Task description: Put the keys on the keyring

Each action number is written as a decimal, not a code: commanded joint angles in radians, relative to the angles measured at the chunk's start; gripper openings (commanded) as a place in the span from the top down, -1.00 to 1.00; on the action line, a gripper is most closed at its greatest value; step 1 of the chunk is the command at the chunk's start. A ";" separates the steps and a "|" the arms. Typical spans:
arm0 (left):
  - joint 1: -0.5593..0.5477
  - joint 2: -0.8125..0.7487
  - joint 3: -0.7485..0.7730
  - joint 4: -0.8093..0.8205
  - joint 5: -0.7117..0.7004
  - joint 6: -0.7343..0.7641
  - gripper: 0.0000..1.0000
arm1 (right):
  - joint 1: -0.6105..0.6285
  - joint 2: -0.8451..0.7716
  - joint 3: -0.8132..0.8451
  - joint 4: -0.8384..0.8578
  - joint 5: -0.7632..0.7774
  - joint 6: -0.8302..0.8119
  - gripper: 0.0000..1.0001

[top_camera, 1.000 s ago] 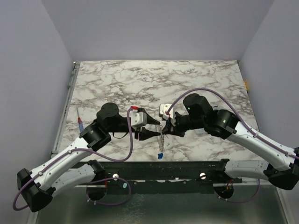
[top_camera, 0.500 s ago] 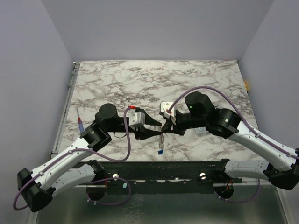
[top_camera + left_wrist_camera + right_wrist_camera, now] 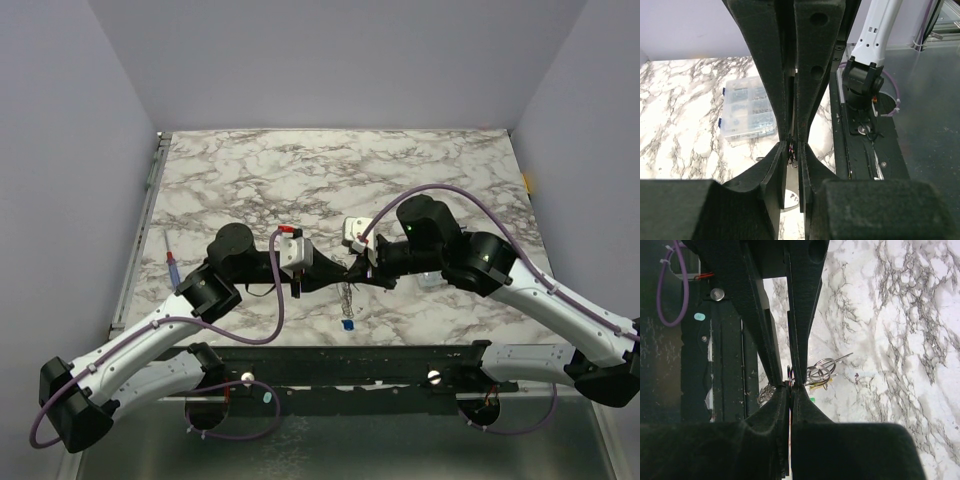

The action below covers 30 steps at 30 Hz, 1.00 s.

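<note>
In the top view my left gripper [image 3: 338, 271] and right gripper [image 3: 355, 272] meet tip to tip above the table's near middle. Both are shut on a thin dark loop, the keyring [image 3: 790, 373], held between them; it also shows in the left wrist view [image 3: 790, 149]. A fine chain [image 3: 347, 297] hangs below the tips with a blue key [image 3: 347, 324] at its end. In the right wrist view small silvery rings [image 3: 821, 372] with yellow and green key bits hang beside my right gripper [image 3: 791, 387]. In the left wrist view my left gripper [image 3: 791, 150] faces the right gripper's fingers [image 3: 817, 75].
A small clear plastic box [image 3: 747, 114] lies on the marble under the right arm, also in the top view [image 3: 428, 283]. A thin red-and-blue screwdriver [image 3: 172, 265] lies at the table's left edge. The black mounting rail [image 3: 380, 362] runs along the near edge.
The left gripper has closed with its tips at the right gripper's. The hanging chain and blue key have lifted a little further from the near edge.
</note>
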 commanded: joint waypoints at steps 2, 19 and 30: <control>0.001 -0.007 -0.016 0.015 -0.065 0.014 0.62 | 0.005 -0.010 0.045 0.023 -0.039 0.000 0.99; 0.000 0.038 0.014 0.015 -0.114 -0.015 1.00 | 0.004 -0.031 0.031 0.067 -0.068 0.009 0.99; 0.017 -0.052 -0.018 0.174 -0.175 -0.127 1.00 | 0.004 -0.098 -0.046 0.167 -0.035 0.034 0.00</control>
